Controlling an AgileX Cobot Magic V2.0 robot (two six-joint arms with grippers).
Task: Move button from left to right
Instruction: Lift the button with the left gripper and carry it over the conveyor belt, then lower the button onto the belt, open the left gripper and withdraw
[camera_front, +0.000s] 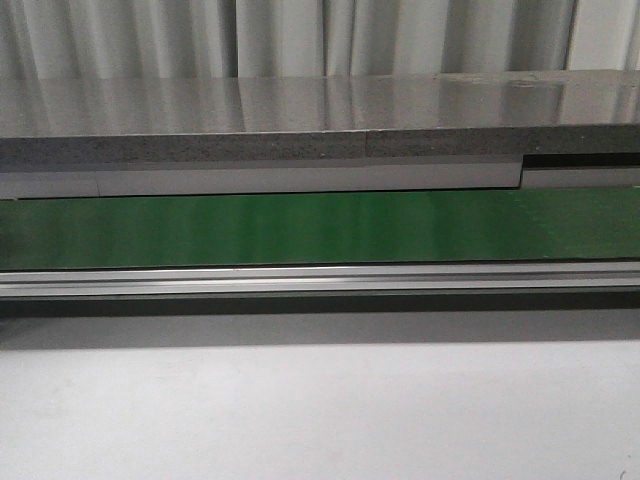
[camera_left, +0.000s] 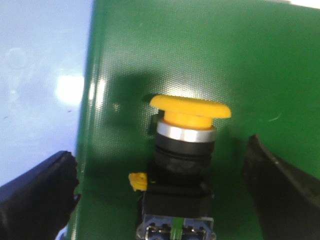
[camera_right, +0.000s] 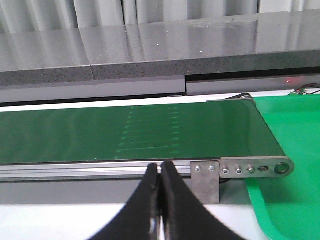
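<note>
Task barely begun. Button (camera_left: 184, 150) lies on its side on a green surface (camera_left: 200, 50), between the spread fingers of the left pincer (camera_left: 160, 185), apparently untouched, not yet gripped. Right pincer (camera_right: 161, 200) clenched, empty, near the conveyor belt (camera_right: 125, 135). Grasp and transfer right remain.

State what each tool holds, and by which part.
Nothing. The left tool is open around the button, untouched; the right tool is shut empty.
</note>
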